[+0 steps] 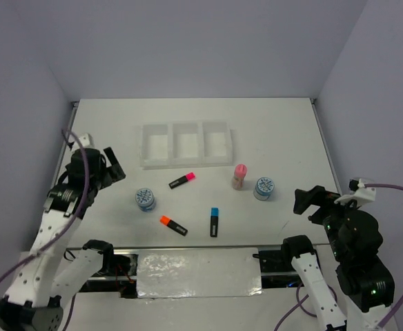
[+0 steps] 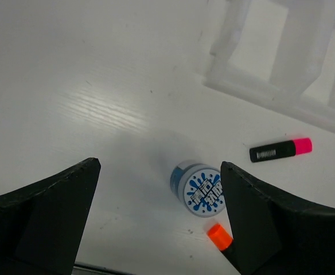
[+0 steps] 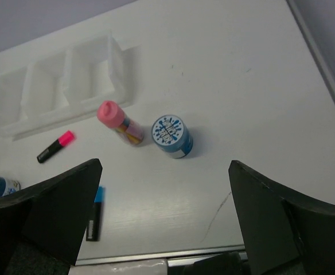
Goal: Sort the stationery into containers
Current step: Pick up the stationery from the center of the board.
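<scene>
The white three-compartment tray (image 1: pixel 185 165) lies at the table's middle back, all compartments bare. In front of it lie a pink-capped marker (image 1: pixel 182 181), an orange-capped marker (image 1: pixel 174 225) and a blue-capped marker (image 1: pixel 214 222). One blue-and-white tub (image 1: pixel 145 199) stands at the left, another (image 1: pixel 264 187) at the right beside the pink-capped tan cylinder (image 1: pixel 239 176). My left gripper (image 1: pixel 116 165) hangs open above the table, left of the left tub (image 2: pixel 202 189). My right gripper (image 1: pixel 310 200) is open too, right of the right tub (image 3: pixel 171 134). Neither holds anything.
Grey walls close the table at the back and both sides. A shiny plate (image 1: pixel 198 265) runs between the arm bases at the near edge. The left wrist view also catches the tray's corner (image 2: pixel 253 91) and the pink marker (image 2: pixel 280 150).
</scene>
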Motion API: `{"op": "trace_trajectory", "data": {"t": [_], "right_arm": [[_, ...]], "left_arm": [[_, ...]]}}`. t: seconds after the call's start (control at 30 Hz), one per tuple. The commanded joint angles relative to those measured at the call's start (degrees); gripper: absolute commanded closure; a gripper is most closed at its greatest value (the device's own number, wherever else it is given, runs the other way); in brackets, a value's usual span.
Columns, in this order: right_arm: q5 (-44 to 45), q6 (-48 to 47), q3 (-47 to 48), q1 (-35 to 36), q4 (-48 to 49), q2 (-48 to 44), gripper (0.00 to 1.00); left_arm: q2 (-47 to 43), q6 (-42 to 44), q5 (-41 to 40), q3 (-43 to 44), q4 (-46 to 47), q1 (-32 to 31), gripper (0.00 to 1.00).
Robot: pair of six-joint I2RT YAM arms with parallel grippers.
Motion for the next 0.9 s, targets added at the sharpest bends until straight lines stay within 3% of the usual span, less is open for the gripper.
{"op": "trace_trajectory", "data": {"t": [0.0, 0.23, 0.4, 0.57, 0.87], "right_arm": [[-5.67, -0.53, -2.21, -0.05, 1.31, 2.46, 0.00], [-10.77, -1.76, -5.38, -0.05, 2.45, 0.70, 0.00], [-11.74, -2.46, -4.41, 0.04, 2.10, 0.35, 0.00], [-12.09, -2.72, -4.32, 0.65, 2.27, 0.87, 0.00], [-12.53, -2.81, -5.29, 0.74, 2.80, 0.43, 0.00]], "left_arm": [[6.73, -3.81, 9.32, -0.52, 2.07, -0.81, 0.01], [18.75, -10.31, 0.72, -0.88, 2.88, -18.02, 0.01], [24.14, -10.23, 0.71, -3.34, 4.89, -19.09, 0.01], [22.92, -11.73, -2.19, -5.27, 4.62, -19.62, 0.01], [24.94, -11.46, 0.19, -7.38, 7.35, -20.15, 0.01]]}}
